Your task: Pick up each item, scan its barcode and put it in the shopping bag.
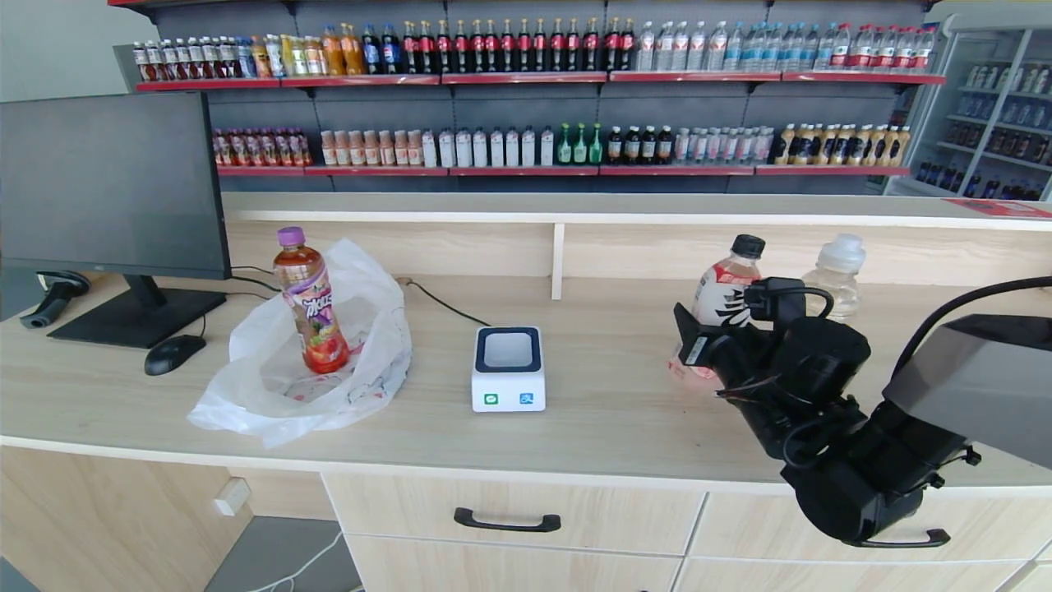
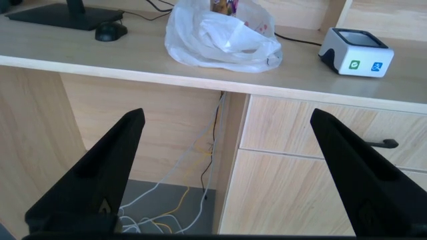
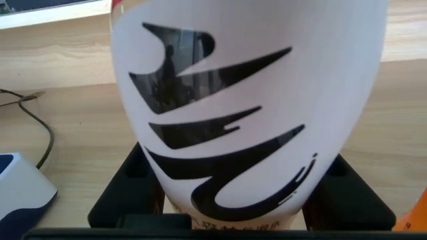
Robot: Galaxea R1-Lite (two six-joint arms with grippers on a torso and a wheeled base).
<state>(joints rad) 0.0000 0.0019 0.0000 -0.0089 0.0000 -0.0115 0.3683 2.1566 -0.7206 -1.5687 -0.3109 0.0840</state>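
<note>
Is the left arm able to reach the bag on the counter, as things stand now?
Probably yes, once it rises. The left gripper is open and sits lower than the counter, facing the cabinet front. The bag lies near the counter's front edge, with nothing in front of it.

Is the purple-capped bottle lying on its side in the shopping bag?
No, the purple-capped bottle stands upright inside the white shopping bag.
</note>
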